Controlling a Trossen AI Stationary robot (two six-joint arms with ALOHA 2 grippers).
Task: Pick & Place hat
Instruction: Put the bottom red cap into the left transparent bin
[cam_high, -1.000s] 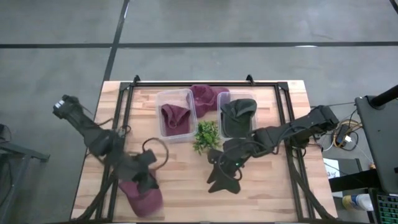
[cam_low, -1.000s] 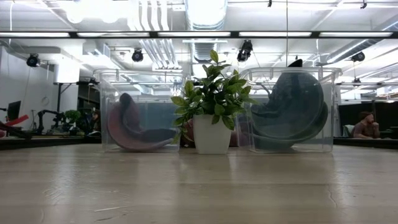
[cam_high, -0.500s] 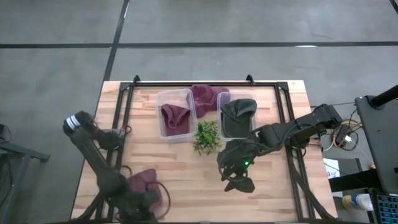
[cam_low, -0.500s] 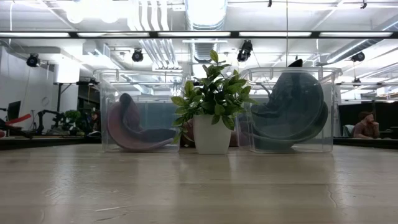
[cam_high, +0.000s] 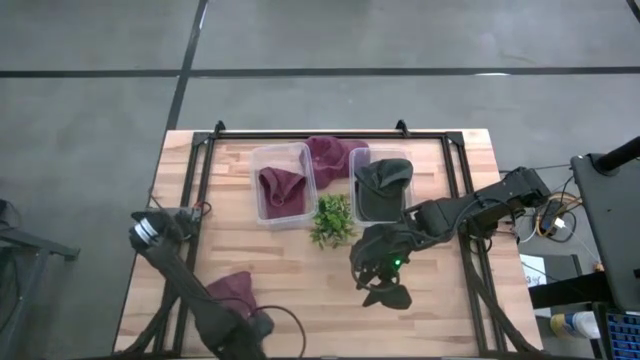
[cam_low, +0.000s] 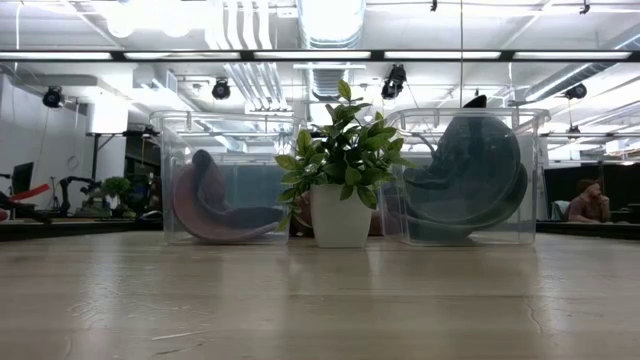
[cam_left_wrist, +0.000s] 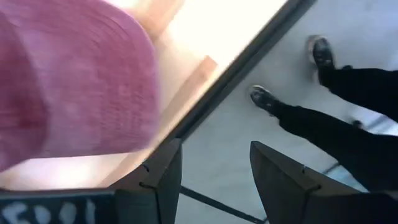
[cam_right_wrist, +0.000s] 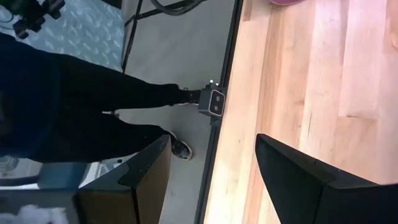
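Maroon hat (cam_high: 233, 291) flat on table (cam_high: 290, 270) near front-left edge, ungrasped, left gripper (cam_left_wrist: 211, 174) just beside it over table edge, fingers parted and empty, right gripper (cam_high: 385, 292) mid-table, fingers (cam_right_wrist: 298, 180) parted, empty, clear bins (cam_high: 281, 184) and potted plant (cam_high: 332, 217) behind.

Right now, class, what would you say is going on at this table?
Two robot arms are sorting hats into clear bins. A maroon hat lies on the table's near left part, and the left pincer stands open beside it, holding nothing. The right pincer hangs open over the middle of the table. The left bin already holds a maroon hat, the right bin a dark one, with a small plant between them.
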